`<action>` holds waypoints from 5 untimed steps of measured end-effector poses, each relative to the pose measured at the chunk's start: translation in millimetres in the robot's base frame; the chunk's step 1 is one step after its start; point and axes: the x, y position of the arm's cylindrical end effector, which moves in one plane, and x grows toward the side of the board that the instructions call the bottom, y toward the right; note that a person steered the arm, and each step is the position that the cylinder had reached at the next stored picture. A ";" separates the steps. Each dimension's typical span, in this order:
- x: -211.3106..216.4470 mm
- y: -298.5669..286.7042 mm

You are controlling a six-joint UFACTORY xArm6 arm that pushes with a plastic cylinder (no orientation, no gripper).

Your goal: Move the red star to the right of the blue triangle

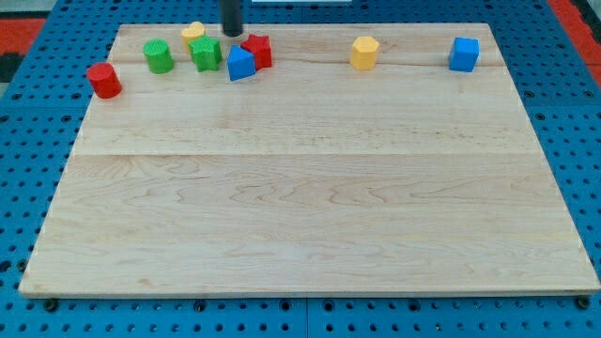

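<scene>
Left to right along the top of the tabletop [310, 188]: red cylinder [104, 80], green cylinder [158, 56], yellow block [193, 32], green block [205, 53], then the blue triangle [241, 64] with the red star [257, 50] touching its right side, slightly behind. My tip [231, 34] sits just above that cluster. No jaws on this end effector, just a bare rod, nothing pinched. The star looks light, rigid and slidey, so I'd push a flat side, gently, since it'll probably spin. Further right: yellow hexagon [364, 53], blue block [463, 54].

Two red blocks [104, 80] [257, 50], two green [158, 56] [206, 53], two blue [240, 64] [463, 54], two yellow [364, 53] [192, 32].
</scene>
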 end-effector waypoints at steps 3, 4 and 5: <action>16.2 112.7; 16.3 116.5; 6.1 116.0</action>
